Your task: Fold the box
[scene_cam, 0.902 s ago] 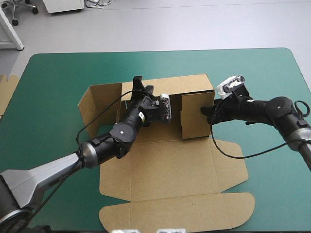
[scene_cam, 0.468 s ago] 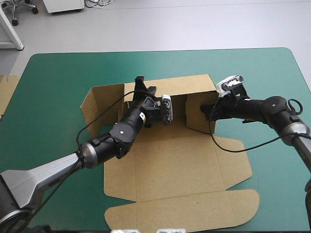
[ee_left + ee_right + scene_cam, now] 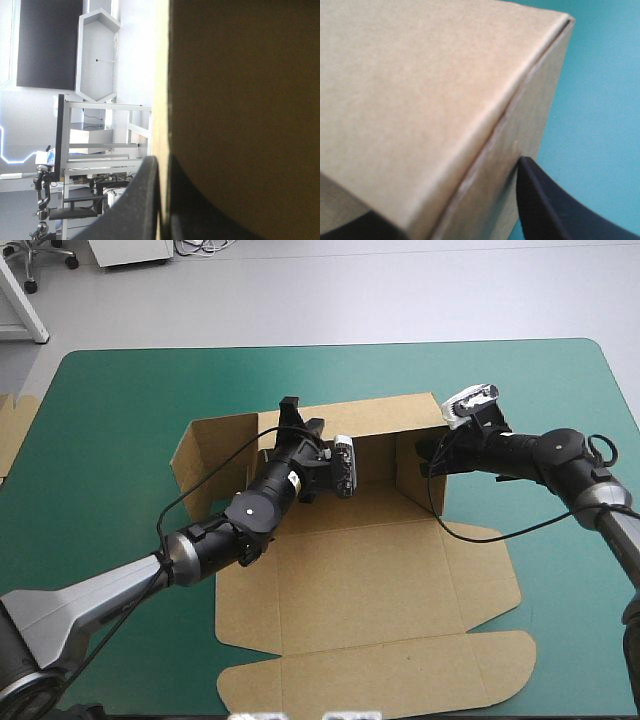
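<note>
Cardboard, brown and matte, makes up the box (image 3: 360, 570), a cut sheet lying at the middle of the teal-green cover (image 3: 120, 410). Its base and its lid lie flat toward the table's near edge, and the lid ends in rounded tabs. The far wall stands upright, a side flap stands at its left end, and the right side wall is raised beside it, meeting it at a creased corner.

The left gripper (image 3: 298, 415) reaches over the far wall. In the left wrist view its black, finely stippled fingers (image 3: 135, 200) are all but pressed together, with the wall's pale cut edge pinched between them and the board (image 3: 240, 100) filling the side ahead.

The right gripper (image 3: 428, 462) is at the right wall. In the right wrist view one curved finger (image 3: 545, 205) lies outside the board (image 3: 420, 100) and the other shows dark inside it, so they straddle that wall, still open, near its folded corner.

An edge of spare board (image 3: 12, 430) shows at the table's left edge.
</note>
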Action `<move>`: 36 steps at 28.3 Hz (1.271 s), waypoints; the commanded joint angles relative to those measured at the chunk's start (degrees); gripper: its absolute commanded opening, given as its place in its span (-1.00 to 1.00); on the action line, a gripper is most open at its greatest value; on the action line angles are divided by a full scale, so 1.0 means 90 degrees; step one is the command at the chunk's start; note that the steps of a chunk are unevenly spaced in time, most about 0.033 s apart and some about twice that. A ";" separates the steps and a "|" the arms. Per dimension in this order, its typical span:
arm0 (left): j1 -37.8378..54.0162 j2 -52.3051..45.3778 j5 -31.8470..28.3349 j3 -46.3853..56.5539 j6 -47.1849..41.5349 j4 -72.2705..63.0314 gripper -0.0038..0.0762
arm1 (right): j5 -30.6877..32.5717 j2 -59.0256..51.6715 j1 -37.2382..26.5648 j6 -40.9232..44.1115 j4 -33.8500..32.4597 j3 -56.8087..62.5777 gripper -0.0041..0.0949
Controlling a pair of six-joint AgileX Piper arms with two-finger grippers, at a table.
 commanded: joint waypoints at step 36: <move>-0.0046 -0.0291 -0.0876 -0.0442 -0.0223 0.0247 -0.67 | -0.0385 -0.0225 0.0334 0.0531 0.0021 -0.0251 -0.95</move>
